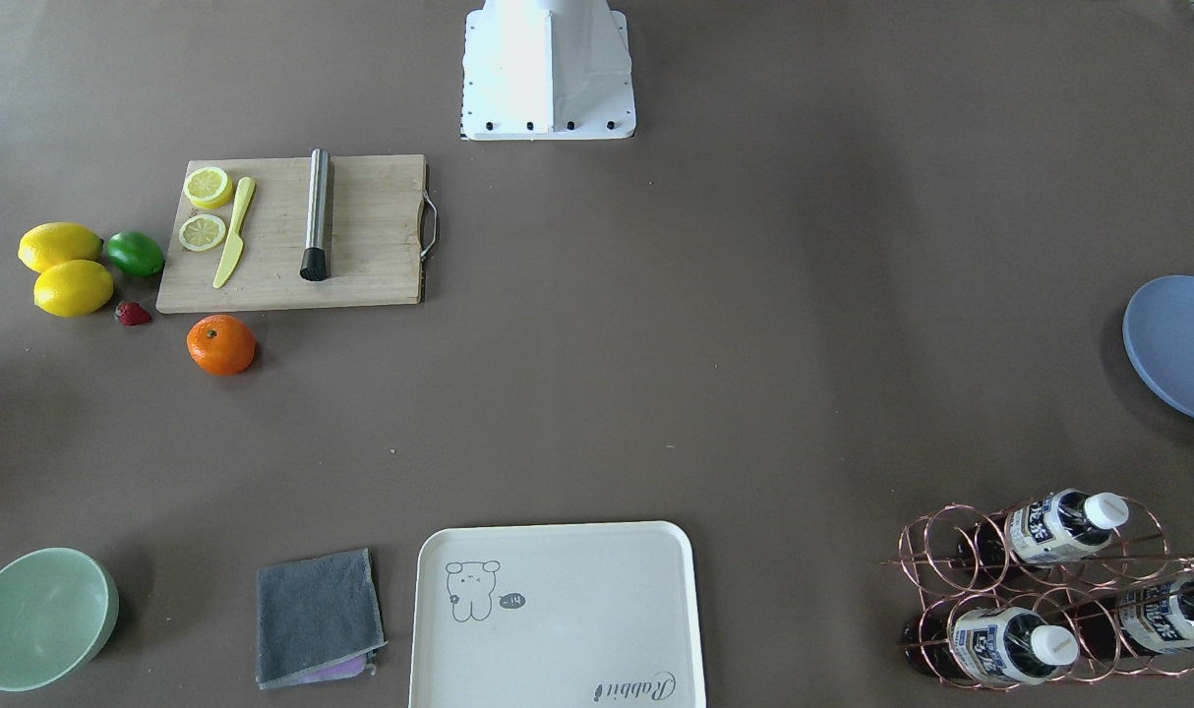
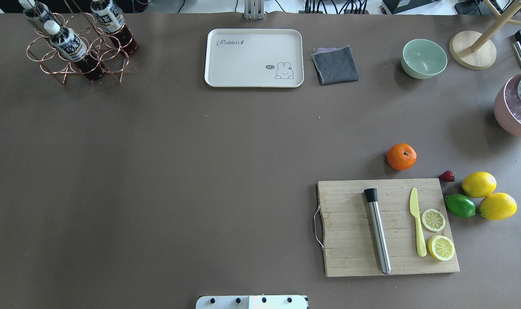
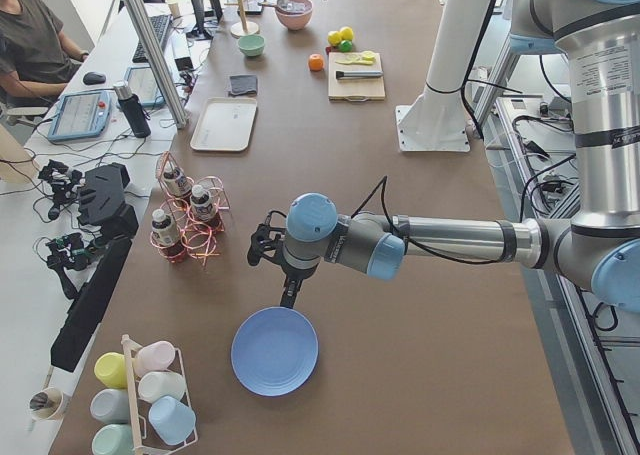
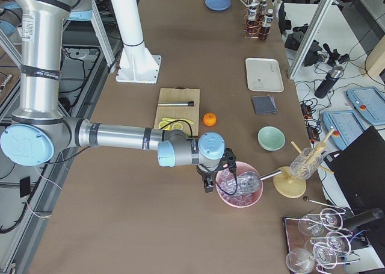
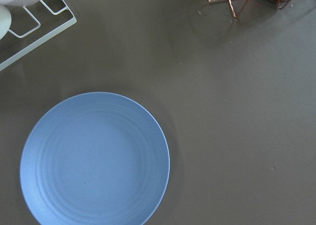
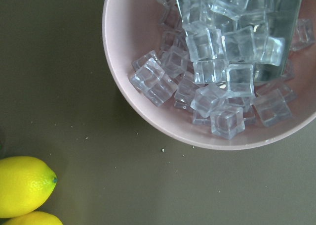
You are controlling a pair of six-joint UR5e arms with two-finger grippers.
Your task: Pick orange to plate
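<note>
Board point(image 2: 346, 214) of pale wood lies nearest the robot's base, on the right half of the counter point(image 2: 157, 171). On it are a metal rod point(image 2: 378, 234), a yellow knife point(image 2: 417, 227) and two lemon slices point(image 2: 433, 219). To the board's right sit a lime point(image 2: 460, 205) and two lemons point(image 2: 478, 184), with a strawberry point(image 2: 447, 176) at its far right corner.

Just past the board's far edge, the orange point(image 2: 401, 156) rests on the bare counter, touching nothing. The plate point(image 3: 275, 351) lies well apart from it, at the counter's left end. The left hand point(image 3: 289, 297) hangs over the plate's rim; I cannot tell whether its fingers are apart or together.

Farther on, at the right end, the right hand point(image 4: 208, 185) hangs just beside a pink bowl point(image 6: 148, 111) of ice cubes; its fingers cannot be judged either.

Along the far edge stand a bottle rack point(image 2: 71, 56), a cream tray point(image 2: 252, 64), a grey cloth point(image 2: 335, 64) and a green bowl point(image 2: 423, 58).
</note>
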